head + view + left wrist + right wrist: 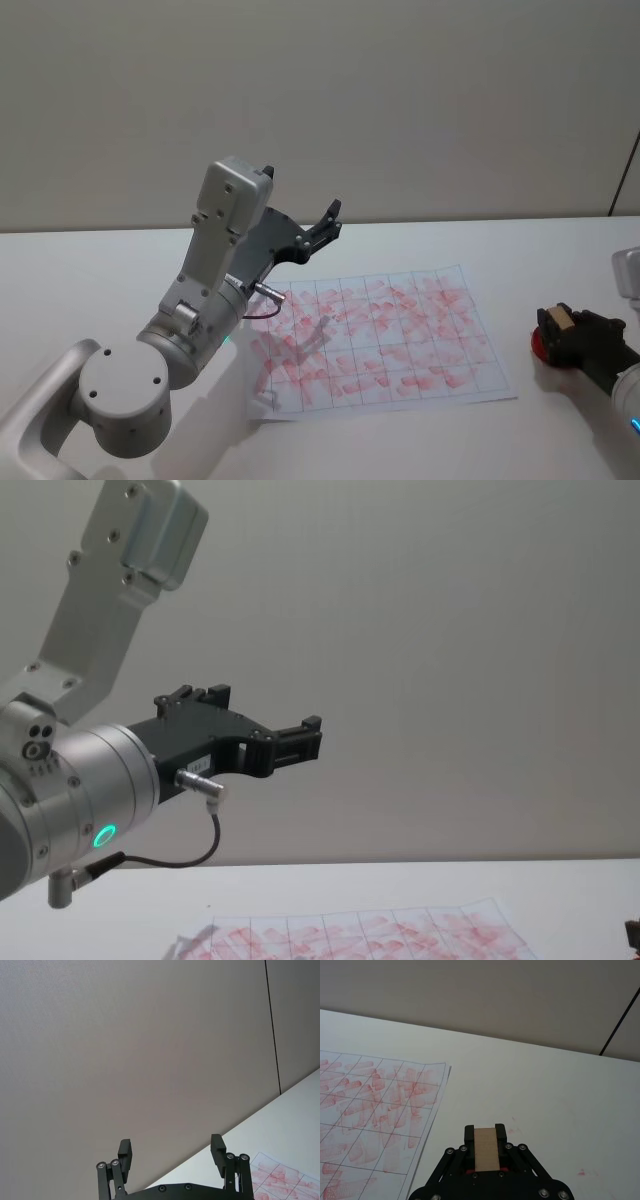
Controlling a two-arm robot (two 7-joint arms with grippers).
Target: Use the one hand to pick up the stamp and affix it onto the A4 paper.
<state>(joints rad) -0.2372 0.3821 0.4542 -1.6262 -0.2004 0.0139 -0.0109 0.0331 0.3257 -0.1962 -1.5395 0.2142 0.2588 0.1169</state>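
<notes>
your right hand (pixel 485 1152) pinches the stamp (pixel 486 1148), a plain light-brown block, near the desk's (pixel 560 260) right edge; left hand (pixel 172 1152) hangs spread, raised.

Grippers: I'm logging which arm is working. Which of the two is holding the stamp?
The right gripper, low beside the A4 paper's right edge, is shut on the wood-coloured stamp. The left gripper is raised, open and holding nothing.
</notes>
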